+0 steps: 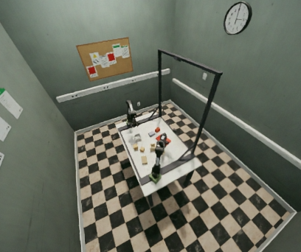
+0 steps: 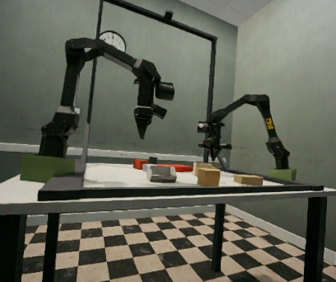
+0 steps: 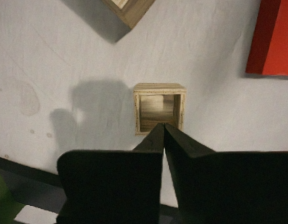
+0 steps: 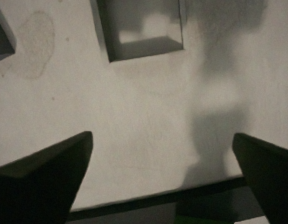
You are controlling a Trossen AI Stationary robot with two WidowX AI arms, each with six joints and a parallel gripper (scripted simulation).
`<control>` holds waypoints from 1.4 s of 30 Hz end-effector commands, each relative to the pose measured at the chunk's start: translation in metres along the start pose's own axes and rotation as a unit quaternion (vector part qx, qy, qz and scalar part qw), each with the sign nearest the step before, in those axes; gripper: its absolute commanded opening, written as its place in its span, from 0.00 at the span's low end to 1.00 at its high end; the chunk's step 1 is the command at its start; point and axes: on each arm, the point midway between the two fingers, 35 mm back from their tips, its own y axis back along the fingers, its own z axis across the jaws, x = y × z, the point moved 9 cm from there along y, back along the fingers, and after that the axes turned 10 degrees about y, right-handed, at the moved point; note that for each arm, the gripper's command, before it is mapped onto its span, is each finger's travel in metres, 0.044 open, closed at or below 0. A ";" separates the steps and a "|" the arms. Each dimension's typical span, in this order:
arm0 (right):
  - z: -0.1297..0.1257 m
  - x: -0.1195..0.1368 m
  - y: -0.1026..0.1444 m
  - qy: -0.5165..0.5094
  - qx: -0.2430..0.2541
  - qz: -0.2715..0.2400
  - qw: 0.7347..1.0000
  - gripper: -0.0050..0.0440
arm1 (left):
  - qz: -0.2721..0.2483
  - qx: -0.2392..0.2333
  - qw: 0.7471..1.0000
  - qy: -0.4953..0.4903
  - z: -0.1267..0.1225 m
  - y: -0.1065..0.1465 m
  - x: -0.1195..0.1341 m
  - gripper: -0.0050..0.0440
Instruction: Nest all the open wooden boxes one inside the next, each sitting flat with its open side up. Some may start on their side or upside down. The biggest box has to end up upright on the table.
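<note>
A small wooden box (image 3: 160, 91) stands open side up in the left wrist view. A second wooden box (image 3: 137, 14) is cut off at its top edge. The top view shows wooden blocks or boxes (image 1: 136, 147) (image 1: 142, 149) (image 1: 153, 147) and a flat tan piece (image 1: 144, 160) (image 2: 248, 179); which are hollow is unclear. A tan cube-like piece (image 2: 208, 177) stands near the table edge. My left gripper (image 3: 162, 128) (image 2: 214, 159) is shut with tips together, empty, above the small box's lower side. My right gripper (image 4: 163, 139) (image 2: 142, 137) is open and empty, high above the table.
A grey open container (image 4: 150, 46) (image 1: 137, 137) (image 2: 161, 174) lies ahead of the right gripper. A red object (image 3: 280, 45) lies right of the small box in the left wrist view. A red block (image 1: 157, 130) (image 2: 139, 164) and a blue-grey block (image 1: 151, 133) lie farther back.
</note>
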 end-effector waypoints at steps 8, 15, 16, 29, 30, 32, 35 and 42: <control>0.001 0.000 0.005 0.001 0.000 -0.011 1.000 0.92 | -0.001 0.001 1.000 0.001 0.002 -0.035 0.002 0.10; 0.001 0.000 0.005 0.001 0.000 -0.011 1.000 0.92 | 0.002 0.000 1.000 0.005 0.000 -0.041 0.000 0.09; 0.001 0.000 0.005 0.001 0.000 -0.011 1.000 0.92 | 0.002 0.000 1.000 0.006 0.000 -0.043 0.000 0.09; 0.001 0.000 0.005 0.001 0.000 -0.011 1.000 0.92 | -0.001 0.009 1.000 0.006 -0.003 -0.039 -0.001 0.49; 0.001 0.000 0.005 0.001 0.000 -0.011 1.000 0.92 | -0.001 0.009 1.000 0.006 -0.003 -0.039 -0.001 0.53; 0.001 0.000 0.005 0.001 0.000 -0.011 1.000 0.92 | -0.001 0.009 1.000 0.006 -0.003 -0.039 -0.001 0.53; 0.001 0.000 0.005 0.001 0.000 -0.011 1.000 0.92 | -0.001 0.009 1.000 0.006 -0.003 -0.039 -0.001 0.53; 0.001 0.000 0.005 0.001 0.000 -0.011 1.000 0.92 | -0.001 0.009 1.000 0.006 -0.003 -0.039 -0.001 0.53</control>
